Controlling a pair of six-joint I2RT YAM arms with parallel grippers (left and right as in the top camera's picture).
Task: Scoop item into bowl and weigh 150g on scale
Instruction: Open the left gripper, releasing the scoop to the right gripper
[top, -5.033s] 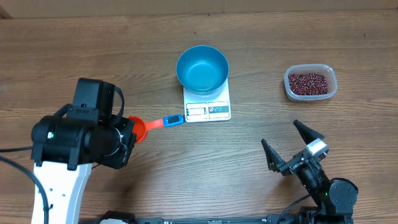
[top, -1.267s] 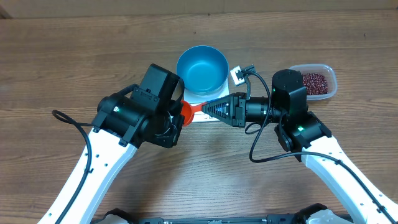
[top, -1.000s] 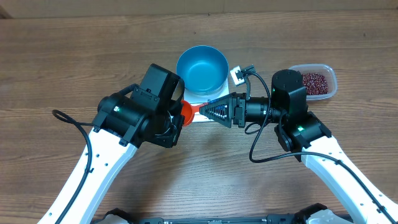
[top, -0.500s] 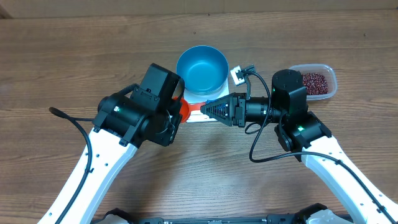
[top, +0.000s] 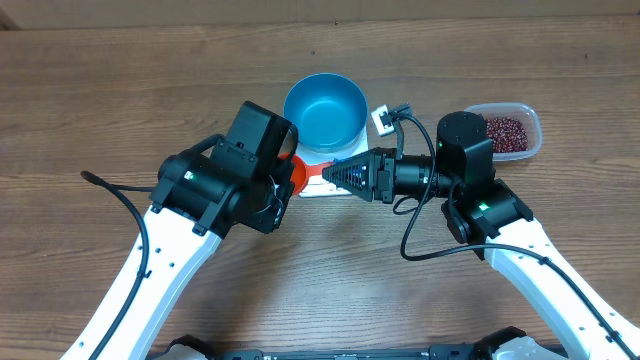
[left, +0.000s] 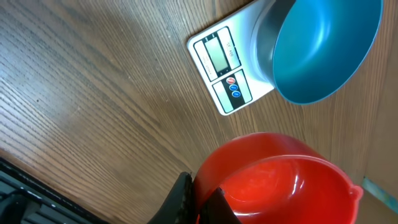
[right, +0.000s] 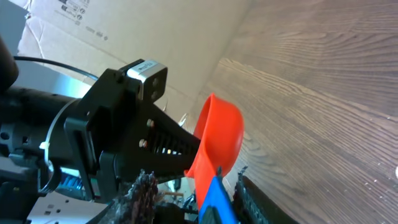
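Both arms now meet just in front of the scale (left: 224, 68). Five seconds ago my left arm stood far to its left and my right sat parked well off to its right. The red scoop (top: 300, 176), then out to the left of the scale, is held above the worktop (top: 100, 80), with my left hand (left: 198, 200) clamped on its rim. My right hand (right: 196, 196) has its fingers either side of the blue handle, narrower than a second ago; whether they grip, I cannot tell. The blue bowl (top: 324, 110) stays on the scale, and the beans (top: 505, 132) lie in the tub (top: 532, 140) to its right.
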